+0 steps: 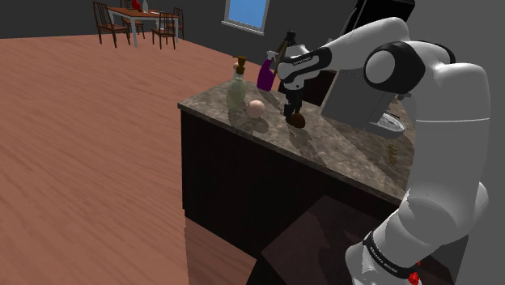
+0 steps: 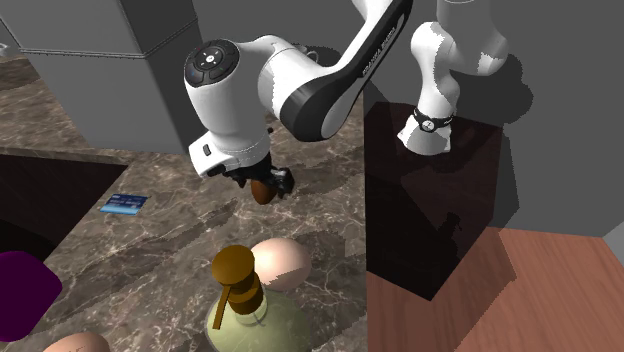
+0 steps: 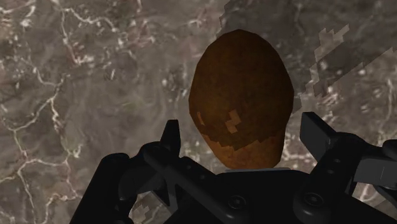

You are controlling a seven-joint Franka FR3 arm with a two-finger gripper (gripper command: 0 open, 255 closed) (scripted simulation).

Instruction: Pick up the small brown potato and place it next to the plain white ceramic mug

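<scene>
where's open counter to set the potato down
Bare counter runs from the potato toward the stand; another patch lies between the blue card and the pale ball. Crowded at the corner around the bottle.

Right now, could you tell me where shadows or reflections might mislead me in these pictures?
Wrist view: jagged, blocky shadow patches lie on the marble counter beside the brown potato and on the potato itself. Second exterior view: the arm casts jagged shadows on the grey wall. Shoulder view: dim; the bottle casts a shadow on the counter.
</scene>
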